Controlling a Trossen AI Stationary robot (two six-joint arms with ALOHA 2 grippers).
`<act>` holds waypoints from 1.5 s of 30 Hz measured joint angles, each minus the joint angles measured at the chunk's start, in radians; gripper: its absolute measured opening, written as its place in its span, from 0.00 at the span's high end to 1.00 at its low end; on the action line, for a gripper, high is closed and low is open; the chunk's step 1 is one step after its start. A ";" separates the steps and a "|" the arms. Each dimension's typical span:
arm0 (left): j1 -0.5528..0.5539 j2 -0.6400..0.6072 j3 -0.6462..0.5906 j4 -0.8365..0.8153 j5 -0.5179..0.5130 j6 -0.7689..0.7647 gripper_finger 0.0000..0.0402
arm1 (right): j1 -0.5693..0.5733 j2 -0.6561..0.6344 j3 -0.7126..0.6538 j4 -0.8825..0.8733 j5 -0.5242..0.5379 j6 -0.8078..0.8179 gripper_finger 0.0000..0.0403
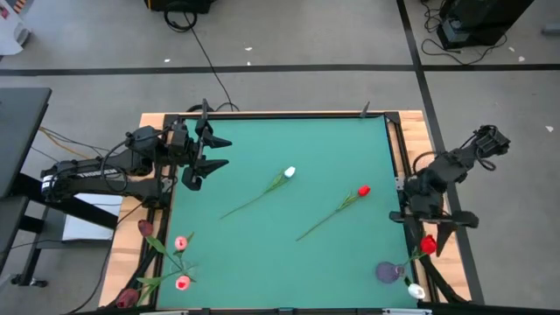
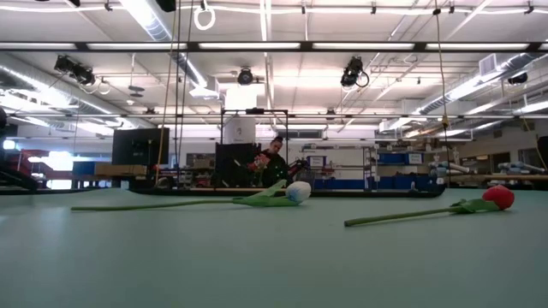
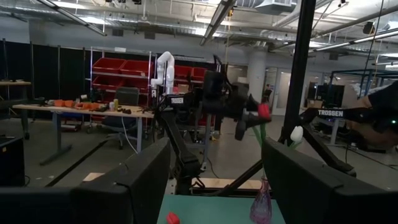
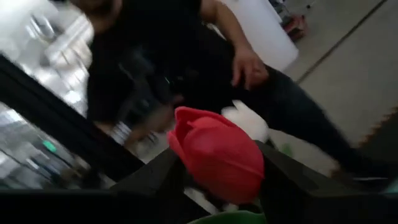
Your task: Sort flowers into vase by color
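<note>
At the table's right edge, the right gripper has its open fingers around the bloom of a red tulip standing in the purple vase, where a white tulip already sits. The red tulip's stem is already inside, so it needs no lowering. Across the smooth green mat, the left gripper waits, fingers spread. Two thin-stemmed tulips, white and red, lie mid-table; pink ones stand at the left.
</note>
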 joint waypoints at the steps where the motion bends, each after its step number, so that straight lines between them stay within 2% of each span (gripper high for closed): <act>1: 0.000 0.000 0.000 0.000 0.000 0.000 0.36 | -0.003 0.000 0.000 0.029 -0.001 0.054 0.55; 4: 0.000 0.000 0.000 0.000 0.000 0.000 0.36 | -0.010 0.000 0.001 -0.004 -0.011 0.098 0.55; 9: 0.000 0.000 0.000 0.000 0.000 0.000 0.36 | -0.011 0.007 0.000 -0.290 0.017 0.013 0.51; 11: 0.000 0.000 0.000 0.000 0.000 0.000 0.36 | -0.011 0.009 0.000 -0.330 0.003 0.014 0.48; 15: 0.000 0.000 0.000 0.000 0.000 0.000 0.36 | -0.017 0.013 0.000 -0.277 -0.078 0.130 0.44; 20: 0.000 0.000 0.000 0.000 0.000 0.000 0.36 | -0.019 -0.001 0.000 -0.183 -0.169 0.232 0.43; 24: 0.000 0.000 0.000 0.000 0.000 0.000 0.36 | -0.019 -0.010 0.000 -0.131 -0.193 0.318 0.43; 29: 0.000 0.000 0.000 0.000 0.000 0.000 0.36 | -0.019 0.007 0.000 -0.172 -0.100 0.232 0.43; 32: 0.000 0.000 0.000 0.000 0.000 0.000 0.36 | -0.014 0.022 0.000 -0.175 -0.009 0.116 0.43; 38: 0.000 0.000 0.000 0.000 0.000 0.000 0.36 | 0.021 0.026 0.000 -0.183 0.109 -0.050 0.43; 40: 0.000 0.000 0.000 0.000 0.000 0.000 0.36 | 0.027 0.026 0.000 -0.206 0.124 -0.071 0.43; 45: 0.000 0.000 0.000 0.000 0.000 0.000 0.36 | 0.025 0.017 0.000 -0.218 0.062 -0.003 0.43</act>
